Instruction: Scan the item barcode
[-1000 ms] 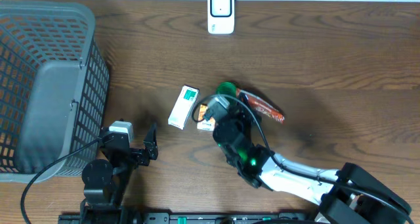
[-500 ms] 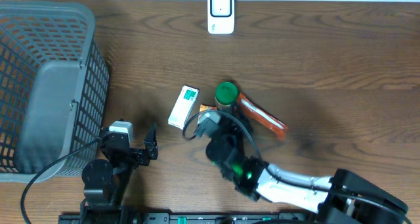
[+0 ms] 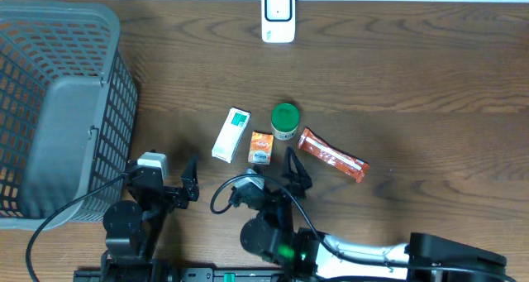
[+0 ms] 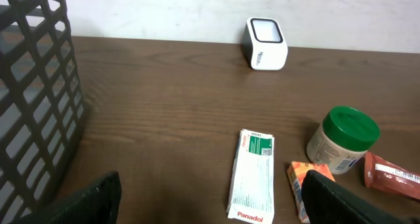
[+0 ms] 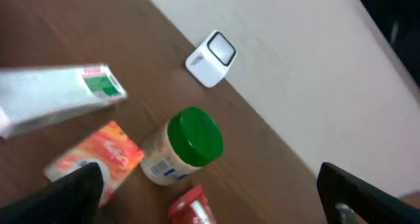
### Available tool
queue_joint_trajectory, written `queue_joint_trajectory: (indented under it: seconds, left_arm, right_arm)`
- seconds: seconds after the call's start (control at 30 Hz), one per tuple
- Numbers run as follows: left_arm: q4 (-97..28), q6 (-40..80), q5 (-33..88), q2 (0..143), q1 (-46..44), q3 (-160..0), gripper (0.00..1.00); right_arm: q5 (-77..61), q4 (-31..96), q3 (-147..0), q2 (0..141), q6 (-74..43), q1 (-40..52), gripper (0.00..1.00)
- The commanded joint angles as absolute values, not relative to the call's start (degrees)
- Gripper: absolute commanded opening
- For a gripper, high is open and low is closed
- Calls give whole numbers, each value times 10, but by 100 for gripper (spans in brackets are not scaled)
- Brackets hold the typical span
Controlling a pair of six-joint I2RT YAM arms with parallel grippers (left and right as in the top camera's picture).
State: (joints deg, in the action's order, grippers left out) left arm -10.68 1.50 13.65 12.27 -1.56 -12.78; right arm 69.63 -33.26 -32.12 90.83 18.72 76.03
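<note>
Backing away from the goods, the right claw [image 3: 274, 176] has sprung wide and grips nothing. On the tabletop [image 3: 413, 83] the orange box [image 3: 261, 147] lies between the white carton [image 3: 231, 134] and the snack bar [image 3: 332, 155], just beside the green-lidded jar [image 3: 285, 121]. At the far edge stands the scanner [image 3: 278, 15]. Beside the basket [image 3: 50, 108], the left claw [image 4: 210, 191] hangs spread and empty.
</note>
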Motion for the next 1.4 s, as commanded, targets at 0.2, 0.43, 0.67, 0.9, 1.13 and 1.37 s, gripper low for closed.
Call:
queue_joint_trajectory:
  seconds: [0.2,0.43,0.67,0.9,1.13,1.37]
  left_arm:
    - [-107,16,143,122,-14,-126,87]
    - [-107,16,143,122,-14,-126,87]
    - [-107,16,143,122,-14,-126,87]
    - [-107,16,143,122,-14,-126,87]
    - [-107,16,143,122,-14,-126,86]
    - [-107,16,143,122,-14,-126,87]
  right_arm:
    - [608,-177,-321,804,-156,830,99]
    - [440,104,-321,745,-352,792,99]
    - [349,262,-321,602,-475,747,99]
    - [151,276,-321,507,-455,586,99]
    - [-203,246,-321,533,-322,330,99]
    - [-252,214,-321,554,-298,228,5]
